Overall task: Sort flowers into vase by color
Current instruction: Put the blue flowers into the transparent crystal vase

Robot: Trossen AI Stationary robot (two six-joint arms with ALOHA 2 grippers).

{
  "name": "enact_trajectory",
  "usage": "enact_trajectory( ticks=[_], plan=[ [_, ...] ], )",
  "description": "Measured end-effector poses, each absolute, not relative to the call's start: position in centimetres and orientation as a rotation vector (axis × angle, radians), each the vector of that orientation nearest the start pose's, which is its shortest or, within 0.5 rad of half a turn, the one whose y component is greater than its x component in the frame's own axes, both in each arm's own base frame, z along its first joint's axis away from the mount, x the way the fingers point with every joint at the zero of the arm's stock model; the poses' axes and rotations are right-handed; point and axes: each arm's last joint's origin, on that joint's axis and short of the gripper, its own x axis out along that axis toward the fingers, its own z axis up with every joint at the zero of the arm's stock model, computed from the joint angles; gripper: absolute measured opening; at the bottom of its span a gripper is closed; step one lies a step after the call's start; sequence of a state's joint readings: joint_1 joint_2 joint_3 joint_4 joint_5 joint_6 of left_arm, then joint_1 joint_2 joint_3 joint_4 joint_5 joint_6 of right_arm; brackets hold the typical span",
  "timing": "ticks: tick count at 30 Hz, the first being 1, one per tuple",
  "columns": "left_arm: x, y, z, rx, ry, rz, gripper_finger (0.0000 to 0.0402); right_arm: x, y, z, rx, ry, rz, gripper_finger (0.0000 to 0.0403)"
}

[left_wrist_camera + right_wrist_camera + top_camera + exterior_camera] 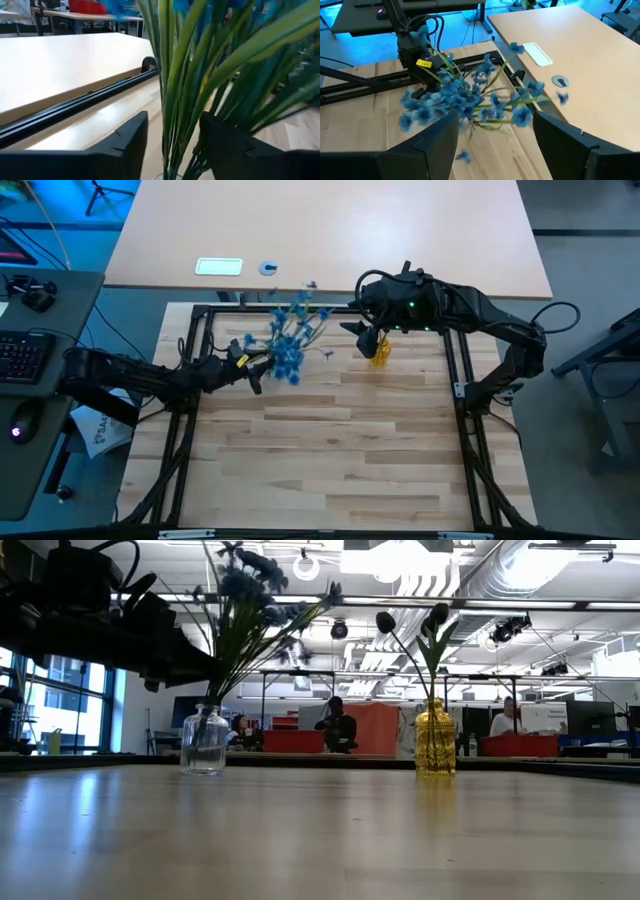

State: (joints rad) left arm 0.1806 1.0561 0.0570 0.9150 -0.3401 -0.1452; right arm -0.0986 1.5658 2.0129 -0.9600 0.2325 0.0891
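Note:
A bunch of blue flowers [290,340] [465,100] stands with its green stems [175,100] in a clear glass vase [205,740]. Two dark tulip-like buds [385,622] stand in a yellow vase [435,740] [381,356]. My left gripper [262,370] [173,120] is open and level, with a finger on either side of the blue bunch's stems. My right gripper [368,338] [495,120] hovers open over the yellow vase and holds nothing. It faces the blue bunch. My left gripper comes in level from the table's left, open around the green stems [172,135] of the blue bunch, low on the stems. Leaves cross in front of one finger [220,140]. Whether a finger touches the stems I cannot tell.
A blue blossom [330,355] [462,156] of the bunch sticks out over the table between the two vases. The black frame rail [300,308] runs just behind both vases. Beyond it on the far table lie a white card [218,266] and a small round blue thing [268,268]. People sit in the room behind.

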Motion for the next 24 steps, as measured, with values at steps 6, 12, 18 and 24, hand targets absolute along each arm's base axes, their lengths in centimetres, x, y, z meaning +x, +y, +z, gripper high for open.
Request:
enact_trajectory(
  ticks=[6, 12, 18, 24],
  plan=[
    [16.0, 3.9, 15.9, -0.13, 0.002, 0.522, 0.0203, 29.5, -3.6, 48.0, 0.052, 0.499, -0.346, 0.0252],
    [15.5, 3.9, 15.9, -0.118, 0.037, 0.549, 0.0214, 29.5, -3.6, 48.0, 0.052, 0.499, -0.346, 0.0252],
    [14.9, 4.0, 16.5, -0.078, 0.023, 0.6, 0.0214, 29.5, -3.6, 48.0, 0.055, 0.499, -0.347, 0.0252],
    [14.2, 3.9, 17.1, -0.076, 0.003, 0.61, 0.0214, 29.5, -3.6, 48.0, 0.059, 0.498, -0.348, 0.0252]
  ],
)
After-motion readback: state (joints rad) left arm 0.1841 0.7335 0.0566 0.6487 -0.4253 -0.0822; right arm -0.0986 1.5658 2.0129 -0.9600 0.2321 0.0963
